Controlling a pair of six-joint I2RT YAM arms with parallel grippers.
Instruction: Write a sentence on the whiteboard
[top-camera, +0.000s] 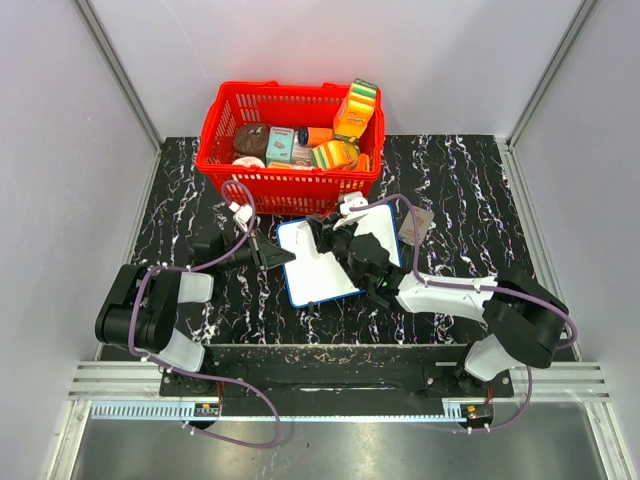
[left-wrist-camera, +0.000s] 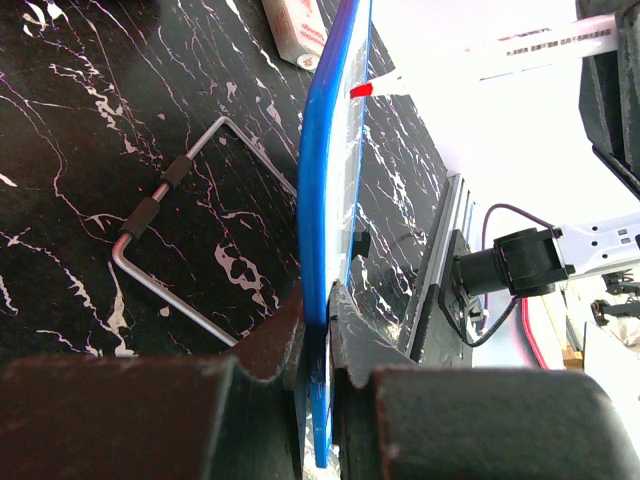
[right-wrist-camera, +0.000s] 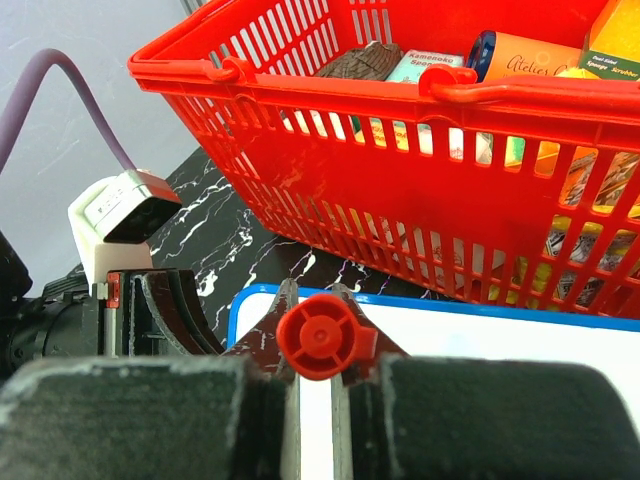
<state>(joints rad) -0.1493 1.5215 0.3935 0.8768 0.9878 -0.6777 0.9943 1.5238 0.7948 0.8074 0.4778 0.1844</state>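
Observation:
The whiteboard (top-camera: 322, 275), white with a thin blue frame, lies just in front of the red basket. My left gripper (top-camera: 276, 256) is shut on its left edge; the left wrist view shows the blue frame (left-wrist-camera: 325, 190) edge-on between the jaws of that gripper (left-wrist-camera: 318, 300). My right gripper (top-camera: 336, 237) hovers over the board's upper part, shut on a marker. The right wrist view shows the marker's red end (right-wrist-camera: 318, 336) between the fingers of the gripper (right-wrist-camera: 316, 292), above the board (right-wrist-camera: 480, 350). The marker's red tip (left-wrist-camera: 362, 90) is at the board face. No lettering shows on the visible board.
The red plastic basket (top-camera: 230, 175) with food packs stands close behind the board, also in the right wrist view (right-wrist-camera: 330, 190). A small flat box (top-camera: 415, 226) lies right of the board. A bent metal wire stand (left-wrist-camera: 170, 240) lies on the black marbled table beneath the board's edge.

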